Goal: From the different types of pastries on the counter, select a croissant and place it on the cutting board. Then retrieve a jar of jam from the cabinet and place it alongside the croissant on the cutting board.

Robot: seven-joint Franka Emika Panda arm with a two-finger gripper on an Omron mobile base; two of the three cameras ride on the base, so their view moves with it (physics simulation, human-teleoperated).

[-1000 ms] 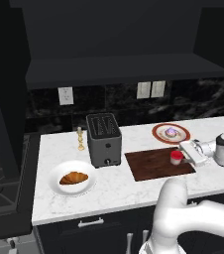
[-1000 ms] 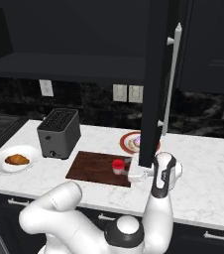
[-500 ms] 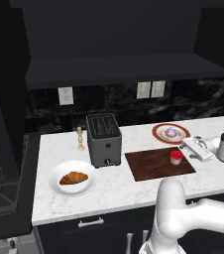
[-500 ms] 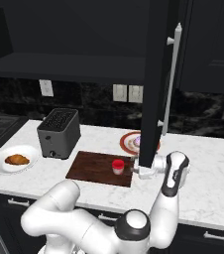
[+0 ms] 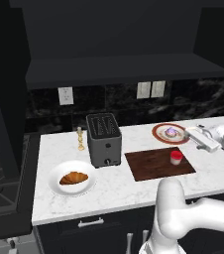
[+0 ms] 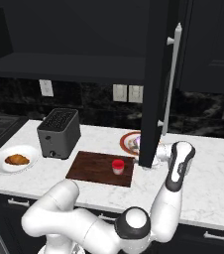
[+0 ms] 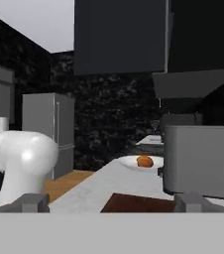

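The jar of jam (image 5: 176,157) stands upright and alone on the right end of the cutting board (image 5: 151,166), its red lid up, nothing touching it. In the past second the gripper (image 5: 192,134) has drawn back from the jar toward 1 o'clock in the left base view. It now hangs near the jar but clear of it, over the counter (image 5: 134,191) beside the board's right edge. Seen from there, the jar sits at about 7 o'clock of the gripper.

In the hand view the two dark fingertips (image 7: 29,201) stand wide apart with nothing between them. The hand looks low across the board's near corner toward the toaster (image 7: 203,158).

The retreat suggests the jam is delivered and let go, so that half of the job looks done. The other half does not. The croissant (image 5: 74,177) lies on a round white plate (image 5: 59,187) at the counter's left end. That is about 9 o'clock from the board, past the toaster and well apart from the arm's hand. In the hand view it shows as a small orange lump (image 7: 144,161) far ahead at 12 o'clock.

The purple-frosted pastry (image 5: 170,131) rests on its orange-rimmed plate (image 5: 158,135) just behind the board, and the cabinet door (image 6: 153,74) hangs open above.
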